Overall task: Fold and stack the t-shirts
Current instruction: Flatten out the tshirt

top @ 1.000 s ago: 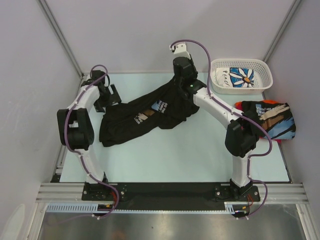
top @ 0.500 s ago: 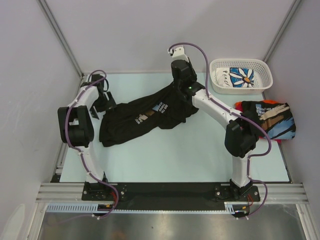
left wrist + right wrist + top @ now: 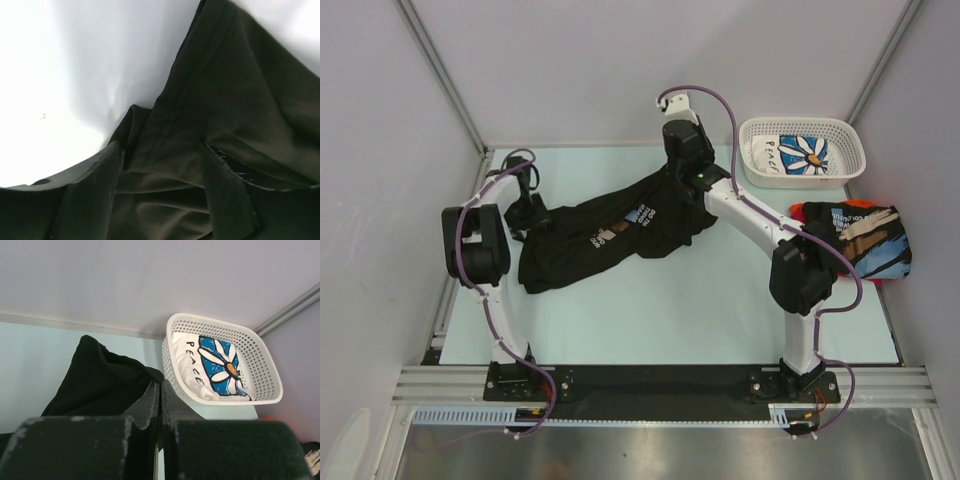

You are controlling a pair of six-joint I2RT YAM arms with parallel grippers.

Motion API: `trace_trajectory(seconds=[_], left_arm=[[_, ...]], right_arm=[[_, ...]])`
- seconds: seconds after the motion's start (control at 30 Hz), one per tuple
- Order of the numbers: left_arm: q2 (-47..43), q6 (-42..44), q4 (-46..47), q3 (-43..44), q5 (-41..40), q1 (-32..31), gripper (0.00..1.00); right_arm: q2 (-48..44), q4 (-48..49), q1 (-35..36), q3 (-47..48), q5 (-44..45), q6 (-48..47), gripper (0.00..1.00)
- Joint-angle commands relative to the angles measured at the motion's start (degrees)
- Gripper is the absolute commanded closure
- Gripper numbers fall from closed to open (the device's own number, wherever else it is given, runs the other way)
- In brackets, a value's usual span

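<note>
Left arm, changed since a second ago: elbow swung away from its own side wall, and the left gripper [image 3: 528,212] drawn nearer along the table [image 3: 700,300], down onto the left end of the cloth. The right arm has shifted only slightly and the cloth lies much as it did. Item in hand: black t-shirt [image 3: 600,235], unfolded, a rumpled diagonal band across the middle of the table, low end near-left, far end lifted at the right gripper [image 3: 160,386]. Right gripper: fingers pressed together, black cloth bunching against their tips in the wrist view, so judged to be pinching the shirt's far edge. Left gripper: fingers spread apart, a seamed fold of the shirt lying between them, not yet clamped. Other stock: folded printed t-shirt [image 3: 860,235] at the right edge of the table, a red t-shirt [image 3: 880,281] showing beneath it; white daisy t-shirt [image 3: 800,153] inside the basket [image 3: 804,181] at the far right. Step judged: taking a second hold so the shirt can be stretched flat before folding. Handling note: close the left fingers on the seam or hem itself, not on a bunched wad. Then draw both ends apart evenly and low, since limp cloth sags and twists if one side leads.
</note>
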Motion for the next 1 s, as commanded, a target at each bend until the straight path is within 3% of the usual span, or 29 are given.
trace_trajectory(seconds=[0.0, 0.07, 0.1, 0.27, 0.43, 0.6, 0.73, 0.83, 0.97], left_arm=[[-0.5, 0.7, -0.3, 2.5, 1.0, 0.3, 0.52], [-0.7, 0.7, -0.3, 3.1, 1.6, 0.4, 0.88], [-0.9, 0.4, -0.9, 3.5, 1.3, 0.4, 1.0], [-5.3, 0.3, -1.6, 6.2, -2.6, 0.4, 1.0], [-11.8, -1.0, -3.0, 12.0, -1.6, 0.7, 1.0], [-18.4, -8.1, -0.3, 20.2, 3.4, 0.3, 1.0], [-21.9, -8.9, 0.9, 26.5, 5.4, 0.4, 1.0], [-26.7, -7.9, 0.1, 31.5, 6.1, 0.5, 1.0], [-38.2, -6.9, -0.5, 24.7, 4.3, 0.4, 1.0]], right_arm=[[-1.7, 2.2, -0.8, 0.7, 2.3, -0.6, 1.0], [-1.7, 2.0, -0.7, 0.8, 2.5, -0.6, 1.0], [-1.9, 1.9, -0.7, 0.8, 2.4, -0.6, 1.0], [-2.3, 1.2, 0.0, 0.5, 2.7, 0.1, 1.0], [-3.5, 3.9, 0.1, 1.3, 2.3, -2.2, 1.0], [-4.4, 2.6, -0.7, 10.3, 1.1, -3.5, 1.0], [-6.9, 0.9, -1.3, 14.5, 0.4, -4.6, 1.0], [-12.8, 0.2, -1.2, 13.1, 0.5, -6.0, 1.0], [-29.7, -2.7, -0.3, 4.9, 1.3, -5.3, 1.0]])
